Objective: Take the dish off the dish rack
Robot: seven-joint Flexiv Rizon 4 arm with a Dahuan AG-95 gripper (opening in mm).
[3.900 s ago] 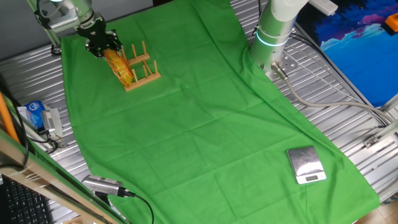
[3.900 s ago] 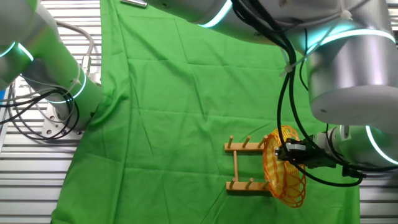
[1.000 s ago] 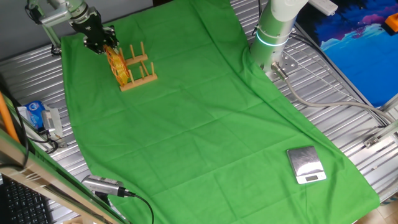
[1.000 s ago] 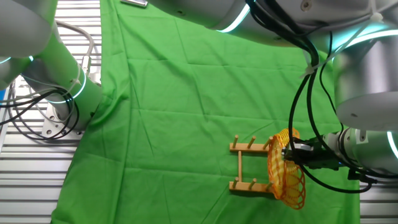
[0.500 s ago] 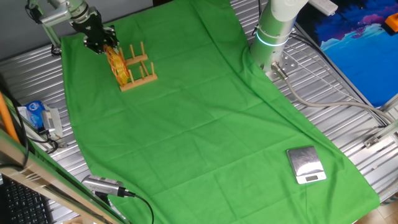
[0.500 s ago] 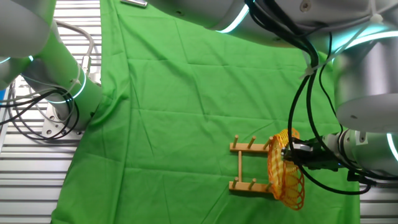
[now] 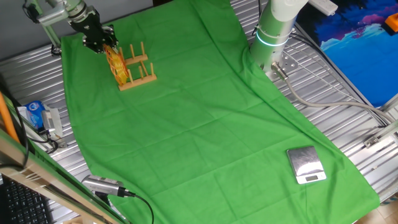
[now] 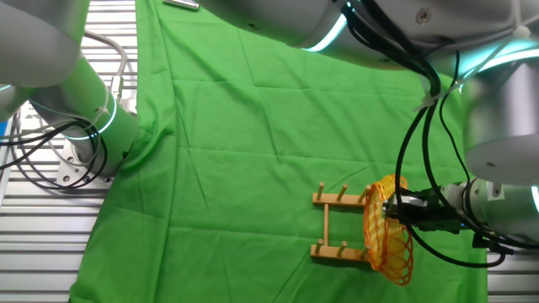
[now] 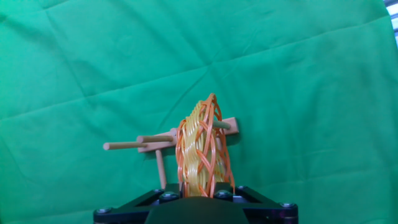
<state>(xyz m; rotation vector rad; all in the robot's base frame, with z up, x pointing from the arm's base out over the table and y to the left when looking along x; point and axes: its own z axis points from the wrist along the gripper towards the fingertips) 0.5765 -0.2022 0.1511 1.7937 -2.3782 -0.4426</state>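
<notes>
The dish point(image 7: 118, 66) is a yellow-orange woven wicker plate that stands on edge at the left end of the small wooden dish rack point(image 7: 140, 70), at the far left of the green cloth. My gripper point(image 7: 101, 41) is shut on the dish's upper rim. In the other fixed view the dish point(image 8: 387, 242) stands at the right end of the rack point(image 8: 339, 227), with the gripper point(image 8: 402, 210) on its rim. The hand view looks along the dish point(image 9: 202, 149) edge-on between the rack's pegs point(image 9: 144, 144); the gripper point(image 9: 198, 190) clamps its near rim.
A silver scale point(image 7: 306, 165) lies on the cloth at the near right. The arm's base point(image 7: 273, 31) stands at the far edge. A blue-and-white carton point(image 7: 34, 115) lies off the cloth at the left. A second arm's base point(image 8: 76, 109) stands beside the cloth.
Since 3.9 s ago the gripper, dish and rack have shifted slightly toward the cloth's far-left corner. Over the last second almost nothing has moved.
</notes>
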